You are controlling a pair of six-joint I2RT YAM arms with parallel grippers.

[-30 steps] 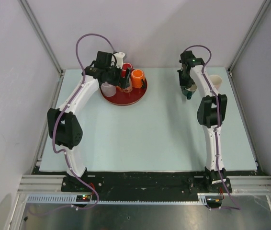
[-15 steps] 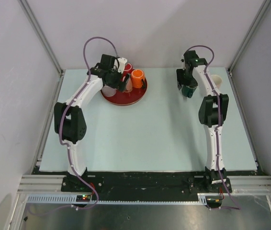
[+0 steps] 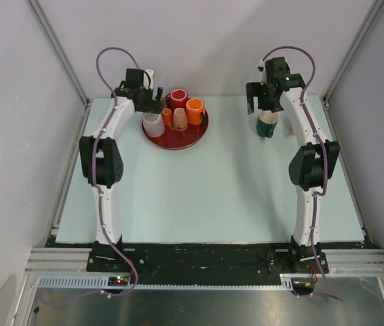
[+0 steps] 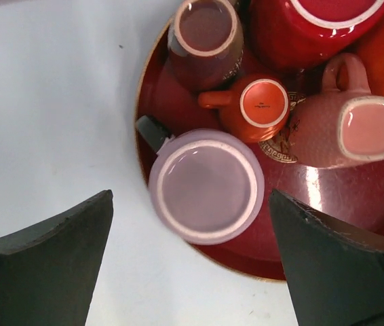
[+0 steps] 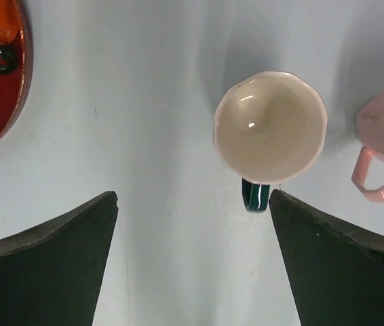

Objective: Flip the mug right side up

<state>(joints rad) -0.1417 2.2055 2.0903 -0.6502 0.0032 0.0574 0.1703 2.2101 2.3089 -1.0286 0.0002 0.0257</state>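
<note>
The green mug stands mouth-up, axis vertical, by the counter's far edge toward the right corner, directly beneath the right jaws, spread wide and empty; the left jaws, likewise apart, hang over the tray.

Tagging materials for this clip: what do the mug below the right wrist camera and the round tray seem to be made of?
Mug: probably glazed ceramic. It is glossy cream inside with a sharp highlight, a scalloped rim and a dark green handle.
Round tray: glossy dark red with bright reflections. It could be lacquer or plastic; the look does not settle which.
</note>
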